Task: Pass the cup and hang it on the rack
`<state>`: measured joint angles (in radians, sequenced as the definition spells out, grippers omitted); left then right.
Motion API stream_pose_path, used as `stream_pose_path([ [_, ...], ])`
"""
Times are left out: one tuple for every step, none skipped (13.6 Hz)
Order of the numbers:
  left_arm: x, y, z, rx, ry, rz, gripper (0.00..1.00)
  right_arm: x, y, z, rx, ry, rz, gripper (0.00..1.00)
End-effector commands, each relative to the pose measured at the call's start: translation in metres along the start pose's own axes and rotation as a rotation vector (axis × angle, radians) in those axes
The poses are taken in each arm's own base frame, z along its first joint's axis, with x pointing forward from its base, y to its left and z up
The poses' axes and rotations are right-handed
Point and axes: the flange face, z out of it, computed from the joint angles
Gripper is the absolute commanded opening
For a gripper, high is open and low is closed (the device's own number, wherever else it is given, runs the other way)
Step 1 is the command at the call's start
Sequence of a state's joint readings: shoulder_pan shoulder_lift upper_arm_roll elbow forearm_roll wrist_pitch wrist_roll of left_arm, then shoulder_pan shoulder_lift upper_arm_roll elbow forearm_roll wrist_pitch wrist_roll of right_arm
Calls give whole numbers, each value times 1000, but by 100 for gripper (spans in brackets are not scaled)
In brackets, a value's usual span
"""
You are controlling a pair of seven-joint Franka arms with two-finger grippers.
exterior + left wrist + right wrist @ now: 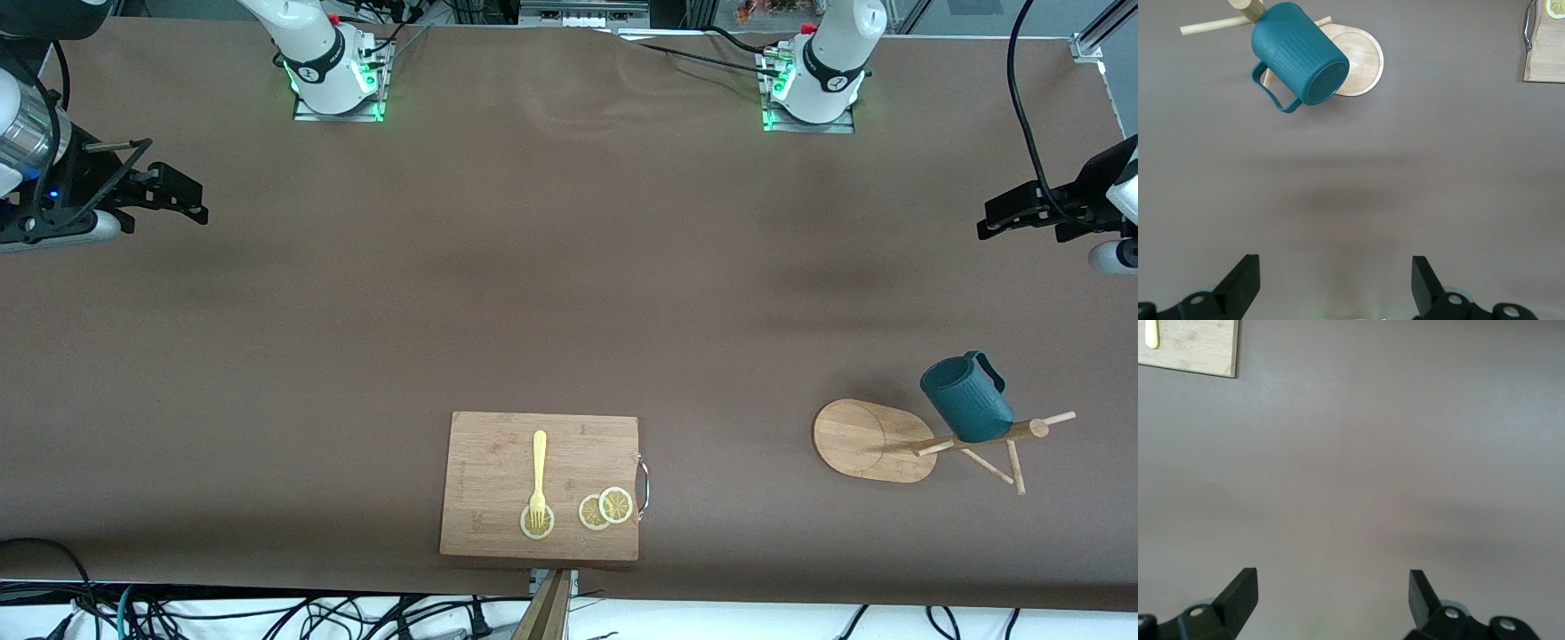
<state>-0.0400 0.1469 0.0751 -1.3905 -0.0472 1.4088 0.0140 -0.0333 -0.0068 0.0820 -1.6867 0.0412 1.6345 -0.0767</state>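
**Brown desk, cup on rack, both arms parked**

Brown desk (569, 293) covering runs the whole width, robot bases along one edge, cables off the edges.

Cup (966, 396) is already hanging on the rack (876, 440), toward the left arm's end of the desk. It sits tilted on one of the peg arms, mouth angled down toward the post, handle up and away from the oval base. Left wrist view confirms it: the cup's bottom faces that camera, peg and post poke out past the rim, oval base shows under it. Looks seated, not just leaning, though I can't see the peg inside the mug.

Left hand (1009, 213) is released, fingers spread wide, nothing between them. It hangs over bare desk at the left arm's end, well apart from the rack.

Right hand (173, 191) is also released and empty, over bare desk at the right arm's end. Its wrist view shows plain desk and a corner of the cutting board (540, 484).

Cutting board sits near the front camera, mid-desk, with a yellow fork (538, 476) and lemon slices (605, 508) on it. Not part of the job.

Status, my read: pass done, hang done, both arms waiting clear. Nothing left.
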Motion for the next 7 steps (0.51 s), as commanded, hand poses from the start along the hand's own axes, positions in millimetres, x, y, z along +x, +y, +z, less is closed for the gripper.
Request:
stream_pose_path([
  [-1, 2, -2, 32, 2, -5, 100, -3, -5, -7, 11, 5, 6, 100],
  [-1, 2, -2, 32, 2, -5, 100, -3, -7, -7, 11, 4, 1, 100],
  [-1, 2, -1, 33, 1, -6, 100, -1, -9, -8, 11, 13, -2, 100],
  [-1, 1, -1, 33, 1, -7, 100, -1, -9, -8, 9, 13, -4, 100],
  [-1, 0, -2, 33, 2, -9, 100, -1, -11, -9, 7, 14, -8, 100],
  [-1, 1, -2, 33, 2, -6, 100, -2, -13, -8, 9, 13, -11, 100],
  [-1, 1, -2, 35, 2, -6, 100, -1, -13, -8, 9, 11, -11, 100],
])
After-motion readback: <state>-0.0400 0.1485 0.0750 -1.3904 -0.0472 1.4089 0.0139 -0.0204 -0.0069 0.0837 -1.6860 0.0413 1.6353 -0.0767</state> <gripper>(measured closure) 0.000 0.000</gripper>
